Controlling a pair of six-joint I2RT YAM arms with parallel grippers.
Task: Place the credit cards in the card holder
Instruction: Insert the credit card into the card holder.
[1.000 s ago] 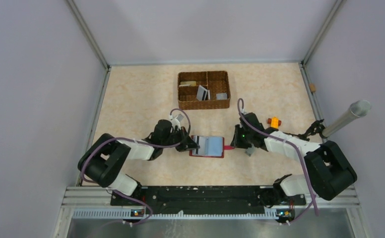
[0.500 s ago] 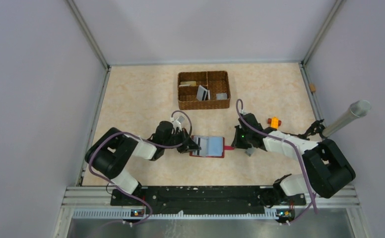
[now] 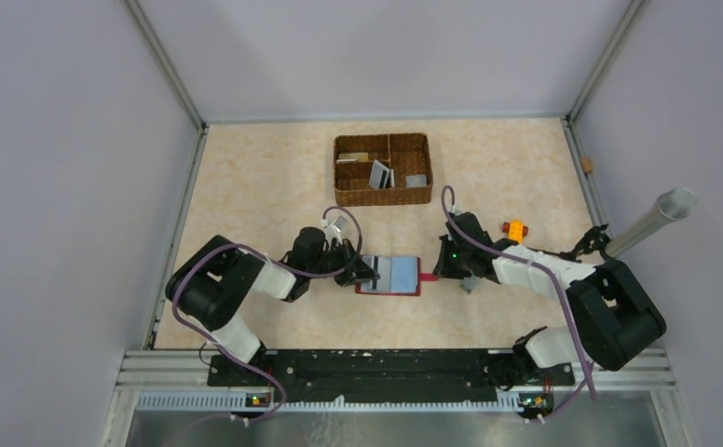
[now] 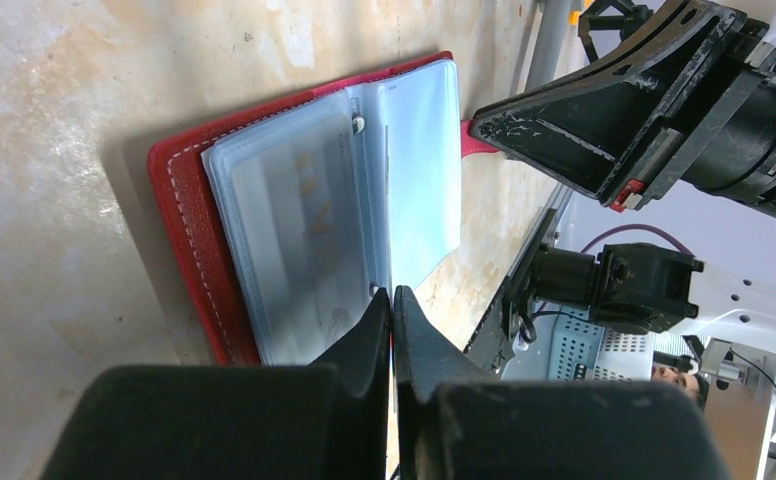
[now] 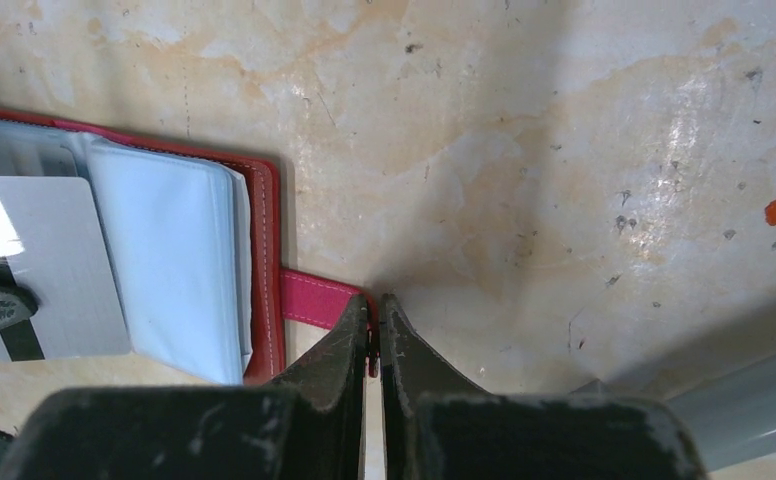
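pinching the snap tab [image 5: 314,298] in my right pincer [image 5: 375,330] pins the red card holder [image 3: 390,276] open on the table [image 3: 265,186] so it can't slide. my left pincer [image 4: 392,300] is clamped on a grey credit card [image 5: 49,250], poised over the clear pockets [image 4: 304,230], i judge for sliding it in.

You've got a red holder [image 4: 179,200], a grey card [image 5: 54,260] with 1 dark stripe, a beige marbled table [image 5: 524,150], and a brown basket [image 3: 383,197].
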